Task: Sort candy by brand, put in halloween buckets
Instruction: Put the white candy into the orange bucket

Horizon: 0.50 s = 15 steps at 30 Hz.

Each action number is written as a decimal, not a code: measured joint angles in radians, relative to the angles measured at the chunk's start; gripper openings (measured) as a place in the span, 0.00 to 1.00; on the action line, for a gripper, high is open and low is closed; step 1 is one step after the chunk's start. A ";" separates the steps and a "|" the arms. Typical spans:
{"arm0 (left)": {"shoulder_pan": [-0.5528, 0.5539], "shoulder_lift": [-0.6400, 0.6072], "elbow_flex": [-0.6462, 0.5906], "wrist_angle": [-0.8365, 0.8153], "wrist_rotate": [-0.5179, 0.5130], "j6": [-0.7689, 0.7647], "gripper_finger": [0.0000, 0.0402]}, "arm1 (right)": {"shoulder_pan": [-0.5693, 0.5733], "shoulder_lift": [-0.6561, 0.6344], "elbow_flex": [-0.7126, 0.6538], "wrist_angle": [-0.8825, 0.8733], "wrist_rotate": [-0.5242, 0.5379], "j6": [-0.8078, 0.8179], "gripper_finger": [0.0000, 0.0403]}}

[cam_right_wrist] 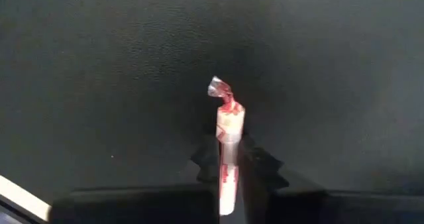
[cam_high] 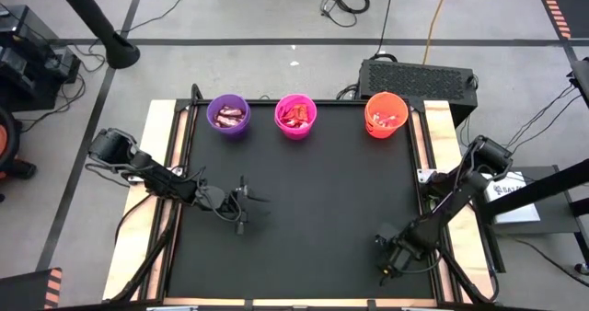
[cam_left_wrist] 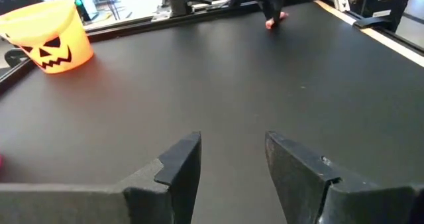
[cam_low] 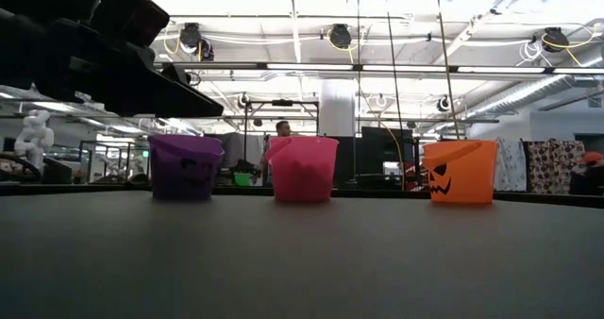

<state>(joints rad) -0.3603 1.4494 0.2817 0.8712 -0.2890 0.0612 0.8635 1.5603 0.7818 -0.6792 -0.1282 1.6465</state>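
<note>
Three halloween buckets stand in a row along the table's far edge: purple (cam_high: 228, 116), magenta (cam_high: 295, 116) and orange (cam_high: 386, 114), each with candy inside. My right gripper (cam_high: 386, 256) is near the table's front right corner, pointing down and shut on a thin pale stick candy with red marks (cam_right_wrist: 228, 128). My left gripper (cam_high: 247, 205) hovers open over the left middle of the mat, with nothing between its fingers (cam_left_wrist: 179, 161). My right gripper pinches the stick candy around its middle (cam_right_wrist: 228, 148) between its two fingers, which come from above and lie across the stick. The twisted wrapper end (cam_right_wrist: 220, 90) sticks out beyond the fingers. Whether the stick is clear of the mat I cannot tell.
The black mat (cam_high: 313, 191) is bare between the two grippers and the buckets. Light wooden borders (cam_high: 158, 145) run along the table's left and right sides. A black box (cam_high: 416, 76) sits behind the orange bucket.
</note>
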 joint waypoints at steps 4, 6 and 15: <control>0.000 0.000 0.000 0.001 0.000 0.000 0.44 | -0.032 0.000 0.000 0.000 0.013 -0.059 0.06; 0.000 0.000 0.000 0.003 0.000 0.001 0.44 | -0.065 0.000 0.000 -0.004 0.024 -0.099 0.09; 0.023 0.000 0.000 0.006 -0.001 0.006 0.44 | -0.315 0.000 0.002 -0.027 0.163 -0.482 0.11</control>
<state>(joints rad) -0.3373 1.4494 0.2817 0.8771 -0.2903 0.0668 0.5481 1.5604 0.7839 -0.7064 0.0350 1.1648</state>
